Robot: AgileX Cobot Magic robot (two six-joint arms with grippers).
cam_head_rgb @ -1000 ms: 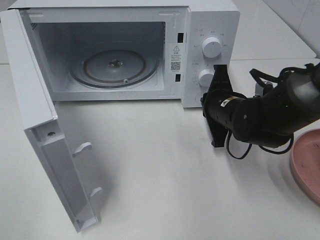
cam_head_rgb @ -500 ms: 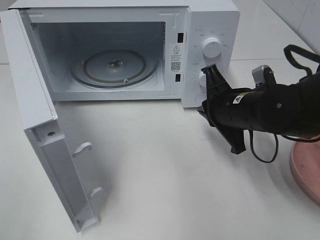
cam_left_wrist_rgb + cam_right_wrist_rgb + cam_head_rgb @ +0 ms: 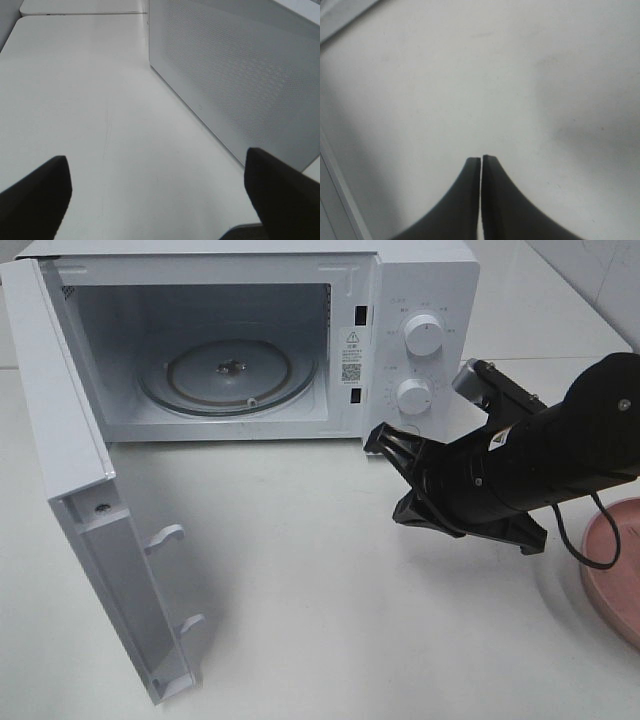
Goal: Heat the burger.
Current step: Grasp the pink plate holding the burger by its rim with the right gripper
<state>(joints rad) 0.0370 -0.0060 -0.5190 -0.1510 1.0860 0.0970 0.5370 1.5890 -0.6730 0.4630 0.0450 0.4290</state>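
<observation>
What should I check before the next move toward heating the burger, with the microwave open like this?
1. White microwave door swung open: ok.
2. Round glass turntable bare: ok.
3. Burger in view: not ok, no camera shows it.
4. Right gripper free: ok, fingers shut on nothing.
5. Left gripper free: ok, fingers open, nothing between them.
6. Pink round plate contents: cannot tell, mostly cut off at the frame edge.

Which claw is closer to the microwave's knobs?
Right. The right gripper hovers just in front of the knobs; the left gripper sits beside a dotted microwave panel, outside the high view.
</observation>
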